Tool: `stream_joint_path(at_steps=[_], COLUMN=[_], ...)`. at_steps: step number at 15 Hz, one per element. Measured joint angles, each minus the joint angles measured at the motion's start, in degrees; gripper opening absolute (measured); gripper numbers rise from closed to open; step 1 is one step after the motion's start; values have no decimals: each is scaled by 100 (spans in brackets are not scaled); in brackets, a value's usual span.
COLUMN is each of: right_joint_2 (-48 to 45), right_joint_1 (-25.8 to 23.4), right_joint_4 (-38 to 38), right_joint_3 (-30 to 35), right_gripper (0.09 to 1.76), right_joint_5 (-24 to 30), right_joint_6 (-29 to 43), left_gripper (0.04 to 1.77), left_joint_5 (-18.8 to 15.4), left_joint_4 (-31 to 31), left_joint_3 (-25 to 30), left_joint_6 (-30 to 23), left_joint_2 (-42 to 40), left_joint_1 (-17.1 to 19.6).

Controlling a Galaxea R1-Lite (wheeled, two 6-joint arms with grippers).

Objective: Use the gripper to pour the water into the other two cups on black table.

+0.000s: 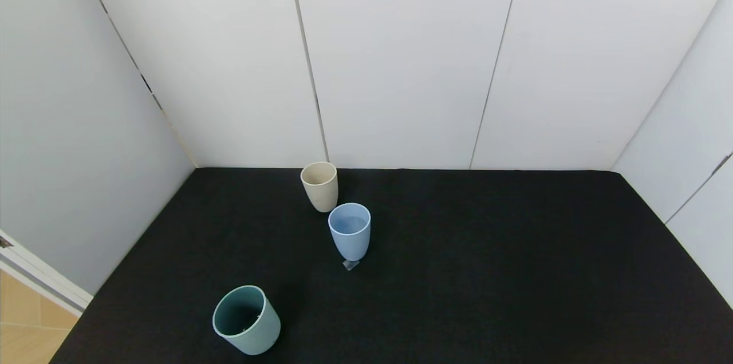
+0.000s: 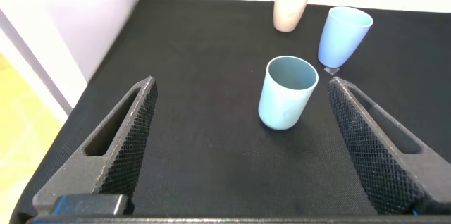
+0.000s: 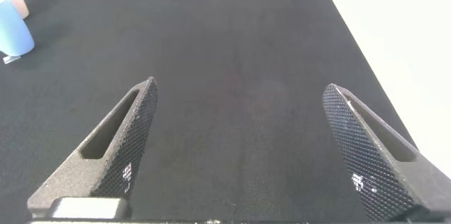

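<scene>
Neither arm reaches into your head view, and in each wrist view the left gripper [image 2: 239,129] and right gripper [image 3: 239,136] show only their fingers, cut off by the picture's lower edge. You cannot tell whether the teal-green cup [image 1: 247,320], the light blue cup [image 1: 350,231] or the beige cup [image 1: 319,185] holds any water, and the small clear scrap [image 1: 350,264] at the blue cup's base is too small to identify. In the left wrist view the beige cup's rim runs off the top edge, and in the right wrist view the blue cup is clipped by the side edge, with only a sliver of the beige one beside it.
</scene>
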Motion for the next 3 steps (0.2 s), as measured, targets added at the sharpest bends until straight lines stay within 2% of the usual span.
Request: stream_joint_path(at_steps=[3], right_joint_2=[0], right_joint_1=[-2], right_joint_4=[0], right_joint_3=[0], right_gripper=[171], right_joint_5=[1], right_joint_6=[4], left_gripper=[172], left_joint_5=[0], left_joint_4=[0], left_joint_3=[0], left_joint_6=[0], left_joint_2=[0], left_joint_1=[0])
